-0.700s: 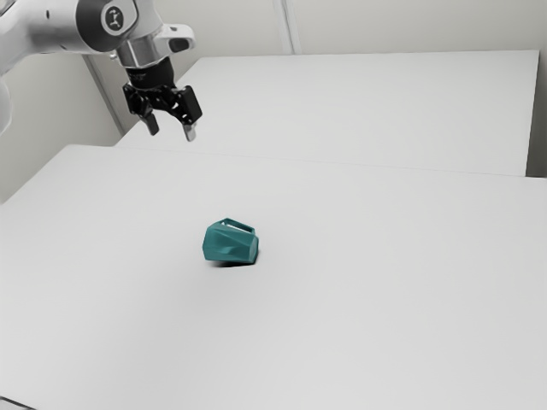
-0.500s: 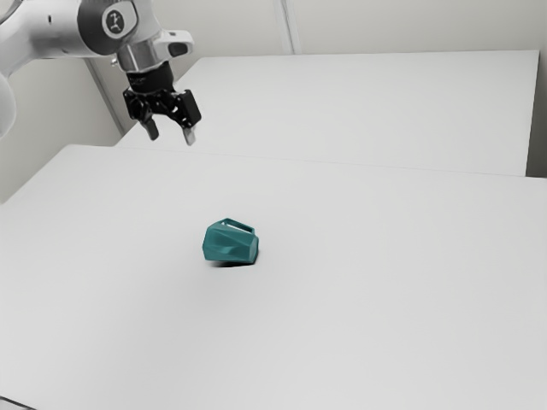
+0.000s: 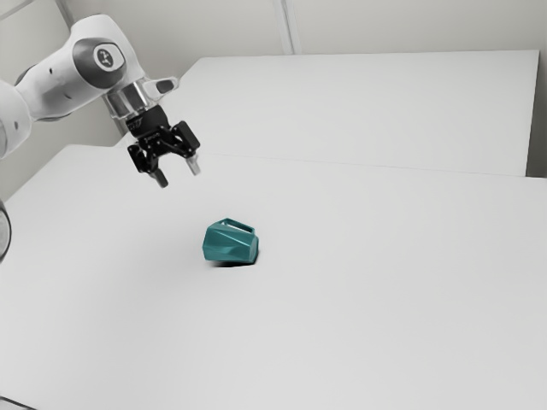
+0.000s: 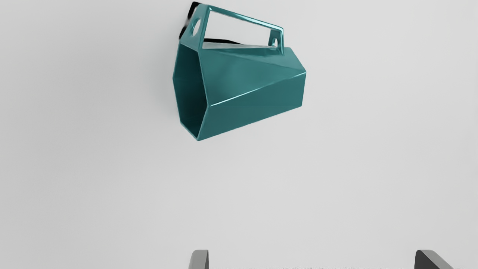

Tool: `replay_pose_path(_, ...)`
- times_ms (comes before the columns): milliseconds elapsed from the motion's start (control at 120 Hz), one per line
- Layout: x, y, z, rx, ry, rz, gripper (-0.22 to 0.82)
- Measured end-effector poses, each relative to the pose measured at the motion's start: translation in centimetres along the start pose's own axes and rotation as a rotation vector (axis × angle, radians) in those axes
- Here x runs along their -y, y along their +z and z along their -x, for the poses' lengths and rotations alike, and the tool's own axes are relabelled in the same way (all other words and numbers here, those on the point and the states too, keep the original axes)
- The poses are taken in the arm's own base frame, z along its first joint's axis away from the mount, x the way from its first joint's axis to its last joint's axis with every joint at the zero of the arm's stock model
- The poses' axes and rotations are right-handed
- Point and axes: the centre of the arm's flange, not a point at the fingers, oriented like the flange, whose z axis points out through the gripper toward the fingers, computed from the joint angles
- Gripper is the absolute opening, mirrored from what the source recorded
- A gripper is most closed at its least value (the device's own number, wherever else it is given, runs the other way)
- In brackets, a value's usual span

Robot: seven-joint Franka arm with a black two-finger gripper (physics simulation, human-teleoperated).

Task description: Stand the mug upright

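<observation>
Mug [image 3: 231, 244] lies tipped over, lower than the spread claw [image 3: 179, 175].

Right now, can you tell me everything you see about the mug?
The mug is blue-green, with flat, angled sides and shiny edges. It looks hard and smooth, but I can't tell what it's made of. Its boxy handle has a little hole near each end. It's lying on its side on the white table, its wide, dark mouth toward the exterior view's left. The table touches it; my open gripper doesn't.
</observation>
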Motion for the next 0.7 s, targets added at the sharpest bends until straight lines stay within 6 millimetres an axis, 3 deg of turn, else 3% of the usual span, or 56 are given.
replay_pose_path(275,4.5,1.7,-1.3,0.010,-0.021,0.126,0.60)
replay_pose_path(450,7.8,5.1,-1.4,0.032,-0.033,0.222,0.60)
replay_pose_path(700,9.7,8.7,-3.1,0.005,0.033,0.335,0.60)
